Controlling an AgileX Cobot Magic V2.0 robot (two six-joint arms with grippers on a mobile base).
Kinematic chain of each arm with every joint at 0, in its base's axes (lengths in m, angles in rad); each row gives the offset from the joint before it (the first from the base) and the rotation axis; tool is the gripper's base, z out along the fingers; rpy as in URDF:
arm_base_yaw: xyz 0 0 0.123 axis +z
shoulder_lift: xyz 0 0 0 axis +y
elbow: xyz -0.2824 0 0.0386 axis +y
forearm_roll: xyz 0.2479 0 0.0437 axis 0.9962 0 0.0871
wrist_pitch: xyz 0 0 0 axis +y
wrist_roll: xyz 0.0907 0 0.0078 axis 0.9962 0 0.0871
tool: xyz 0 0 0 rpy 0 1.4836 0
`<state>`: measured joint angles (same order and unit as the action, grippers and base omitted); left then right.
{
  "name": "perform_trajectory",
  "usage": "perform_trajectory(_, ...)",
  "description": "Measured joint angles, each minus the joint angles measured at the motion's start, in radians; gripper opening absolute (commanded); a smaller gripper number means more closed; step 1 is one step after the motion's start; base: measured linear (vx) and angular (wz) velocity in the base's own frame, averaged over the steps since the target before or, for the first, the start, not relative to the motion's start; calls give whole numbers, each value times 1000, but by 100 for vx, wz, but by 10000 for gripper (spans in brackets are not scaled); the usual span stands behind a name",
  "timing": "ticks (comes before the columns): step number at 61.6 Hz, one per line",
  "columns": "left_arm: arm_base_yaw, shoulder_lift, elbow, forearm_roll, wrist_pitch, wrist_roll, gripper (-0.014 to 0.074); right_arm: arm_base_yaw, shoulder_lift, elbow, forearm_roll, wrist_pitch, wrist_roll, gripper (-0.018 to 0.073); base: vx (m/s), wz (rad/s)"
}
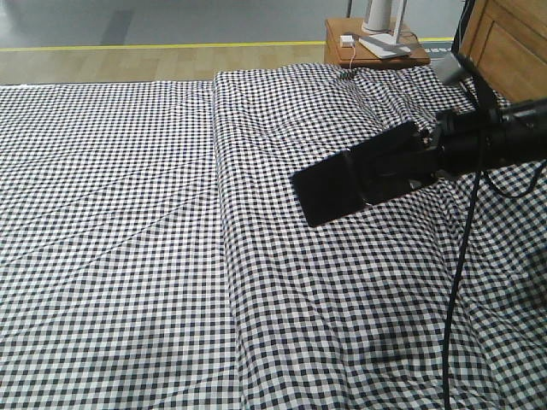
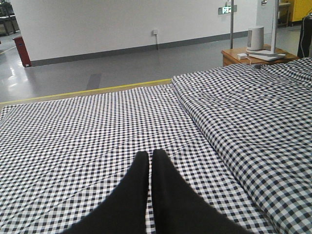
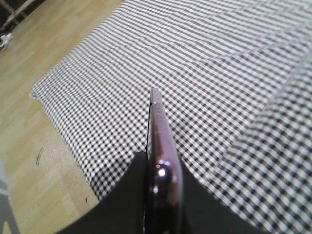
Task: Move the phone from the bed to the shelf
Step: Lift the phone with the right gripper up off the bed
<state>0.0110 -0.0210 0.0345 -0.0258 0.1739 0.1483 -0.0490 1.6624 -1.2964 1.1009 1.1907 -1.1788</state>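
Phone (image 1: 329, 195), pinched by one end in the closed right gripper (image 1: 376, 175), juts beyond its tips and is held clear of the gingham bed (image 1: 128, 213) below, probably for carrying to a shelf not in view, while the left gripper (image 2: 149, 163) hangs closed and empty.

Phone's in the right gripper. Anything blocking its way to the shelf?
Cannot say fully: the shelf shows in no view. The phone is clamped in the right gripper, held above the bed, and nothing visible stands close around it in the front view.
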Motion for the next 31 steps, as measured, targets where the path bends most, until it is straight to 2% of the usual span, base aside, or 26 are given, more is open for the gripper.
perform_trajectory(17,0,0,0,0,0,0,1,212,-168,4,-7,22,49,-3,0,0)
perform_trajectory(31,0,0,0,0,0,0,1,355,-235,4,-19,32,106,-3,0,0)
